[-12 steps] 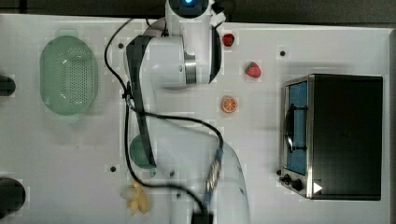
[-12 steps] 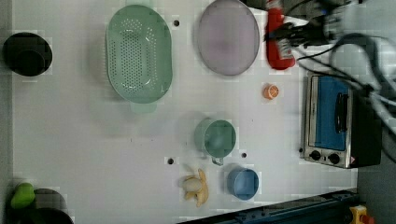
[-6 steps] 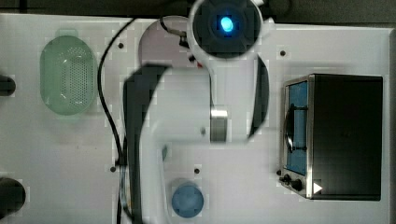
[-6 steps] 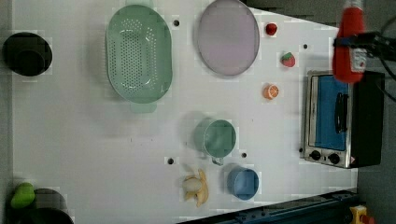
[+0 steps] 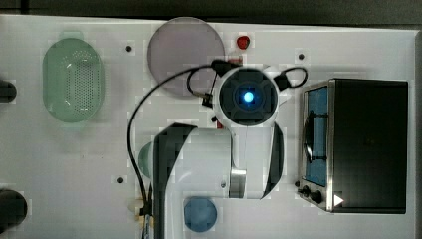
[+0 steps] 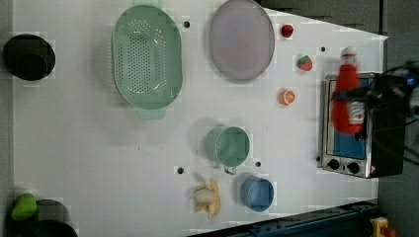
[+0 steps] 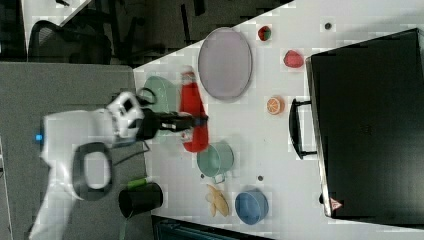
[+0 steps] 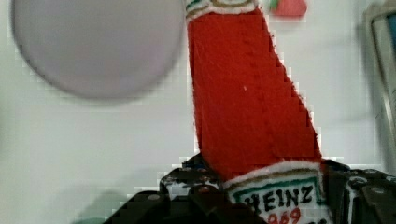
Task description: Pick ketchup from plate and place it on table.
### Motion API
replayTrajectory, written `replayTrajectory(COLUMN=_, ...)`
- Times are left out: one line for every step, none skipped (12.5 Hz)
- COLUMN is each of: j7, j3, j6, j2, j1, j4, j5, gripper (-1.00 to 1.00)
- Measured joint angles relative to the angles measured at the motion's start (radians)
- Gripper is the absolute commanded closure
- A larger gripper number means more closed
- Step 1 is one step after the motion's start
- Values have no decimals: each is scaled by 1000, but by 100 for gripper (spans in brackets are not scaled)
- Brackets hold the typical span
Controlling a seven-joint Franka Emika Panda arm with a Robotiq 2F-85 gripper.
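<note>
Lifted clear since the earlier frame, the ketchup bottle (image 8: pixel 252 107) now hangs high above the counter (image 6: pixel 99 158), clamped at its labelled end in the pincer (image 7: pixel 192 122). Beyond it lies the bare mauve plate (image 8: pixel 93 44), and farther off a strawberry (image 8: pixel 289 7) beside the toaster oven (image 6: pixel 356 128).

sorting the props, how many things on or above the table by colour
red: 3, ketchup, two strawberries
green: 3, basket, cup, fruit
mauve: 1, plate
orange: 1, slice
blue: 1, bowl
yellow: 1, banana
black: 3, oven, two pots
total: 13
</note>
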Motion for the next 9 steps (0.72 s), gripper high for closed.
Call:
replayTrajectory(j7=0, j3=-3, j6=44, j2=11, j1=-1, j4=-55, j5=-1, gripper=-18)
replayTrajectory(j7=0, j3=-7, j6=96, j2=25, j1=-3, j4=-107, j5=0, gripper=-18)
replayTrajectory(j7=0, j3=-11, j6=131, j2=42, j1=-4, j4=-154, j5=-3, gripper=-18)
replayTrajectory(j7=0, j3=-13, j6=175, j2=62, j1=-4, j4=-197, j5=1, gripper=-18)
replayTrajectory(j7=0, j3=-14, j6=216, j2=87, j1=-4, j4=-229, j5=-1, gripper=-18)
replayTrajectory(j7=0, j3=-13, j6=232, j2=119, j1=-4, j4=-242, j5=-6, gripper=-18)
replayTrajectory(j7=0, j3=-13, j6=238, j2=154, j1=-4, j4=-250, j5=0, gripper=-18)
replayTrajectory(j7=0, j3=-11, j6=260, j2=192, j1=-7, j4=-250, j5=3, gripper=-18)
replayTrajectory(j7=0, j3=-9, j6=291, j2=227, j1=-8, j4=-248, j5=4, gripper=-23)
